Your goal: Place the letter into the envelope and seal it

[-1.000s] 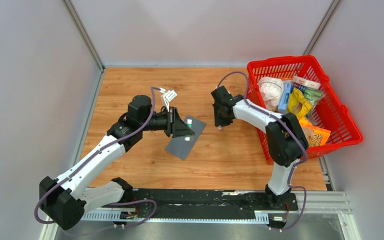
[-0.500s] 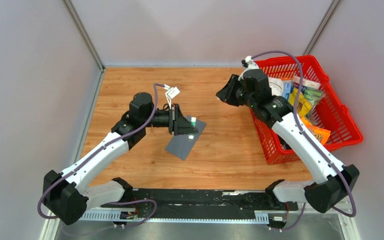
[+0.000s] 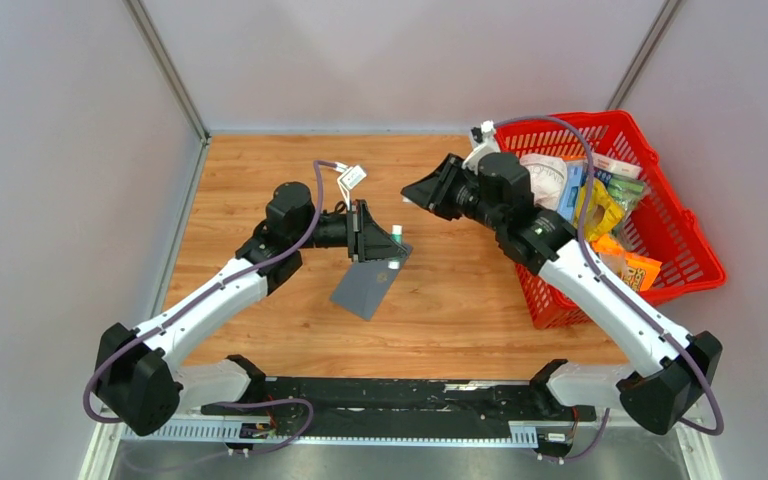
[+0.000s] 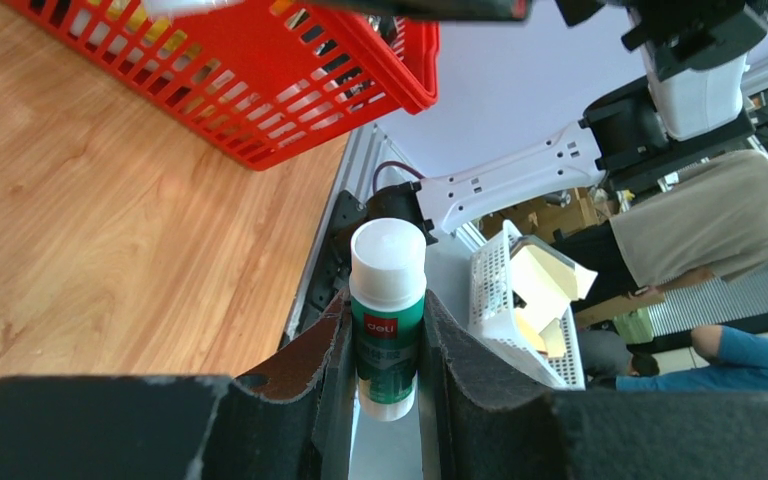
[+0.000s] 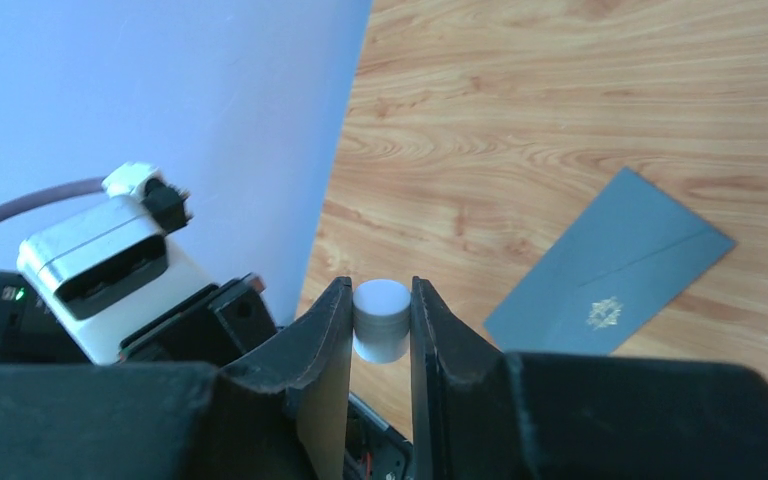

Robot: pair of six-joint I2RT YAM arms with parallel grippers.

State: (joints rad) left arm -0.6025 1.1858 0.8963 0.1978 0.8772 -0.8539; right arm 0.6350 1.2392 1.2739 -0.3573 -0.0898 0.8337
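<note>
Top external view gives you the envelope lying flat on the wooden table, set on a diagonal between the two arms and nearer the left one. Your left gripper hangs well above its far corner. From the left wrist camera you can see that gripper's jaws clamped on a glue stick. The green body sits between the fingers and the white top sticks out past the fingertips.

Your right gripper is raised over the table, a little way from the left one and pointing toward it. On the right wrist camera you see its jaws pinching a small white cylinder. The envelope lies well below and to the side in that view, with a small gold emblem on its upper face. Behind the right arm you have a red basket full of packets.
</note>
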